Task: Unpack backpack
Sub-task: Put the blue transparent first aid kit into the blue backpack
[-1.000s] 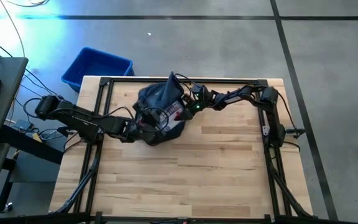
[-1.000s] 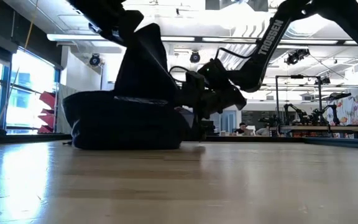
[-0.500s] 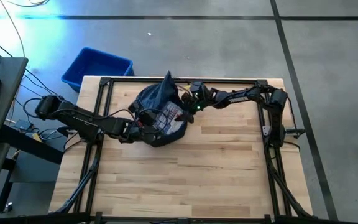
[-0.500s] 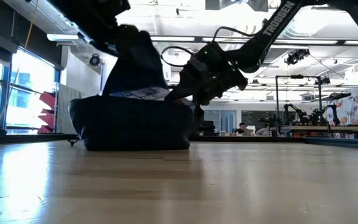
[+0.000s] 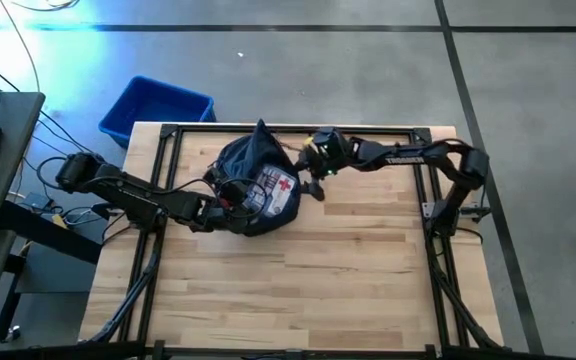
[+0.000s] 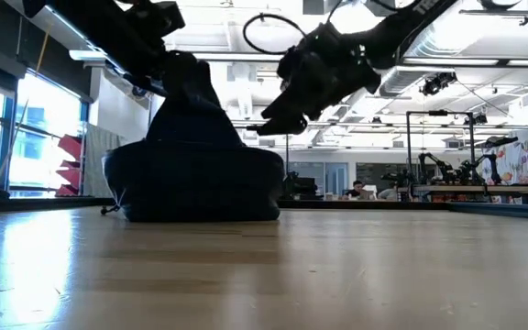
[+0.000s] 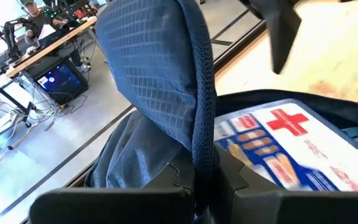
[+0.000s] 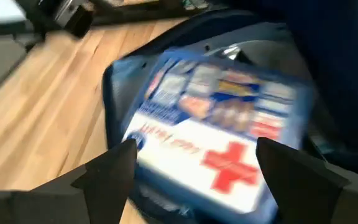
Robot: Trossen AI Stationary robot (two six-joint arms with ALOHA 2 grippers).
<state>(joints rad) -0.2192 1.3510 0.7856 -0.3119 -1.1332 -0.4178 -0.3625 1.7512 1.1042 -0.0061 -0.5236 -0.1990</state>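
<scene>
Backpack: one dark navy backpack [image 5: 253, 180] lies at the far middle of the table [image 5: 298, 280], its flap lifted upright.
Contents: one white box [image 5: 276, 190] shows in the open mouth, printed with a red cross and blue bands; its small lettering cannot be read.
Left gripper: the left gripper [image 7: 197, 177] is pinched closed on the flap's corded edge, holding it up.
Right gripper: the right gripper [image 8: 194, 163] hangs above the bag's right side, fingers spread wide and empty.
Arm lettering: "TROSSEN" partly visible in the low view.
Beyond the table: one blue bin [image 5: 155, 108] on the floor.
</scene>
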